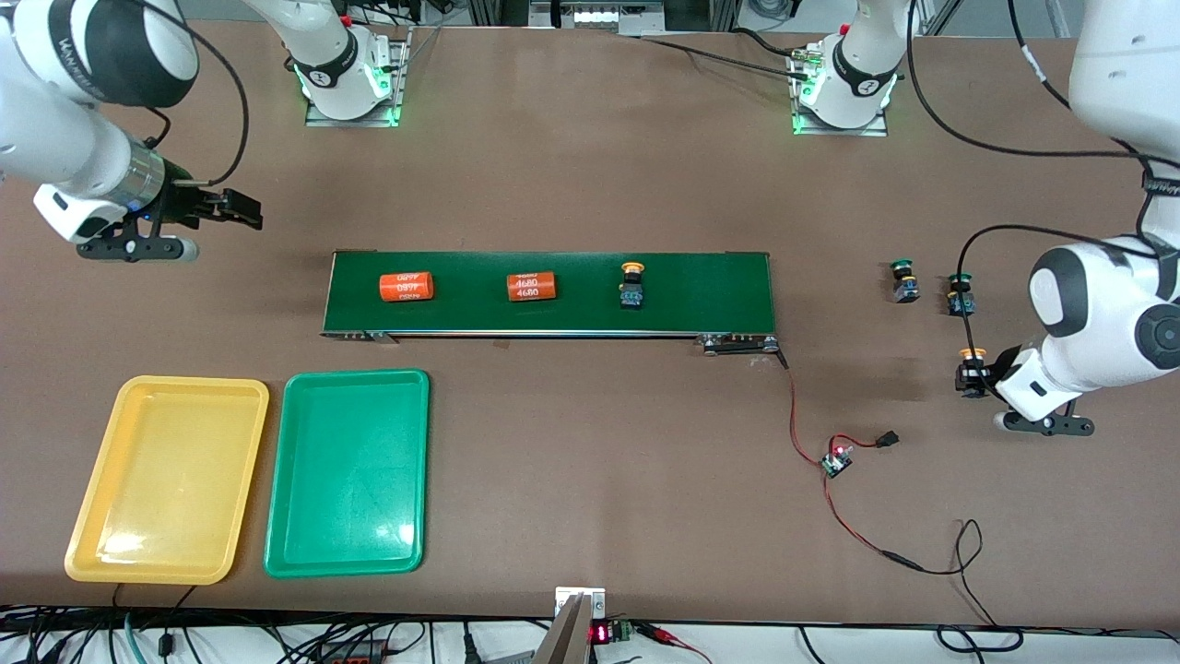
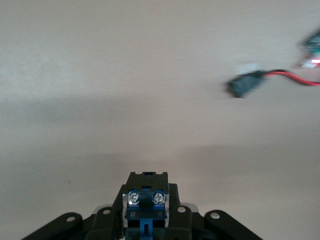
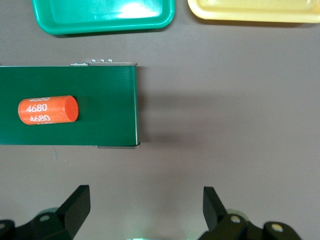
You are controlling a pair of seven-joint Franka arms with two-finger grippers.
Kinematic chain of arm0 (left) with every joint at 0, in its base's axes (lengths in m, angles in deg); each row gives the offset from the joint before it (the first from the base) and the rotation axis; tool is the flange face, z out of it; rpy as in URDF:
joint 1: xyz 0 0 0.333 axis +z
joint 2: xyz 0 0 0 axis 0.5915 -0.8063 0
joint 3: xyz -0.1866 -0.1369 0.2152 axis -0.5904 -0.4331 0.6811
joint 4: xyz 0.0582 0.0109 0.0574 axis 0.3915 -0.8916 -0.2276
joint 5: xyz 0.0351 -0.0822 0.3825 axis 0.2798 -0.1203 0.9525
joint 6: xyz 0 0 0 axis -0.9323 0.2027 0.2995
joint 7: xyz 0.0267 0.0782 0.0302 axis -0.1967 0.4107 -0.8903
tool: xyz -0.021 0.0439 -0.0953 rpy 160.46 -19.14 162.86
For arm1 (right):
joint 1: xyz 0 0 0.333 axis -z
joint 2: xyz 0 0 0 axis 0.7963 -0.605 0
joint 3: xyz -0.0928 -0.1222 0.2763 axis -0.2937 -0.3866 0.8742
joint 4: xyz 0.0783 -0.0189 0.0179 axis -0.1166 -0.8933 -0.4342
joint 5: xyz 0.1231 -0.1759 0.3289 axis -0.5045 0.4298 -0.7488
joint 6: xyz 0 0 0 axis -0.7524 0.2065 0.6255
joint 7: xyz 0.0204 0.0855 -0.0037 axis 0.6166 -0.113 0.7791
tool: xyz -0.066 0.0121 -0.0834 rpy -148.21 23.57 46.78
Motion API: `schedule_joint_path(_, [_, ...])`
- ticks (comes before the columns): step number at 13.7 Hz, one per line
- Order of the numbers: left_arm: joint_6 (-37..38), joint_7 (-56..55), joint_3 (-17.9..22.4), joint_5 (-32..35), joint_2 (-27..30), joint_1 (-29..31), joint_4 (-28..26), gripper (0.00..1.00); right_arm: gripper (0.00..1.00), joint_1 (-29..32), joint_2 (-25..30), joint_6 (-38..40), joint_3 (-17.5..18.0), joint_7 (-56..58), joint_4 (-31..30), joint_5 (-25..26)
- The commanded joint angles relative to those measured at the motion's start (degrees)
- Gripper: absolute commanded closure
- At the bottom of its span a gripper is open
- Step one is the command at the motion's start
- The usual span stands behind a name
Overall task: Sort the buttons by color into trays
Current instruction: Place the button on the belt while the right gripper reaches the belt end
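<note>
- Buttons, four in all: one yellow-capped button (image 1: 971, 369) sits clamped in the left gripper (image 1: 979, 376), raised slightly above the bare table (image 1: 590, 175) at the left arm's end; its blue-and-black body (image 2: 145, 207) shows between the closed fingers (image 2: 172, 212) in the left wrist view.
- Two green-capped buttons stand upright on the table near that gripper, farther from the front camera than it: green button one (image 1: 904, 281) and green button two (image 1: 961, 293), just beside each other, not touching.
- Second yellow-capped button (image 1: 632, 284) stands on the conveyor belt (image 1: 553, 318), well apart from the left gripper, toward the right arm's end from it.
- Two orange cylinders printed "4680" lie on their sides on the same belt: cylinder one (image 1: 532, 287) next to that button, cylinder two (image 1: 407, 288) closer to the belt's end by the right gripper.
- Right gripper (image 1: 241, 209) hangs in the air over bare table just off the belt's end; fingers (image 3: 77, 205) spread wide apart, nothing between them. This arm is moving.
- Yellow tray (image 1: 101, 516) and green tray (image 1: 295, 544) lie side by side, close but not touching, nearer to the front camera than the belt; no button in either.
- Small circuit board (image 1: 837, 458) with red wire (image 1: 797, 415) lies on the table near the left gripper, nearer to the front camera than it.
</note>
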Motion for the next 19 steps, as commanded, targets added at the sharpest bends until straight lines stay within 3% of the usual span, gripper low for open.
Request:
schedule_joint_path(1, [6.3,-1.8,-3.5,-1.5,4.6,-0.6,-0.9,0.91,0.0,-2.2,4.4,-4.1,0.2,-2.2,-5.5,-0.8])
schedule_joint_path(4, [12.2,-13.6,-11.2,-1.4,7.4,-0.6,-1.0,0.91,0.0,-6.6,4.2,-4.8,0.2,-6.9,-5.7,-0.8])
schedule_joint_path(11, [9.4,-35.2,-26.2,-0.6,7.8,-3.2,-4.5,0.9,0.0,-16.9,1.6,-10.2,0.2,-16.4,-5.7,-0.8])
schedule_joint_path(14, [0.6,-39.9,-28.5,0.5,8.2,-4.9,-11.1,0.9,0.0,-17.5,1.1,-10.3,0.2,-16.8,-5.7,-0.8])
schedule_joint_path(19, [-13.2,-48.1,-29.4,8.2,6.8,-7.8,-19.9,0.9,0.0,-16.9,1.5,-8.0,0.0,-16.6,-5.6,-0.8])
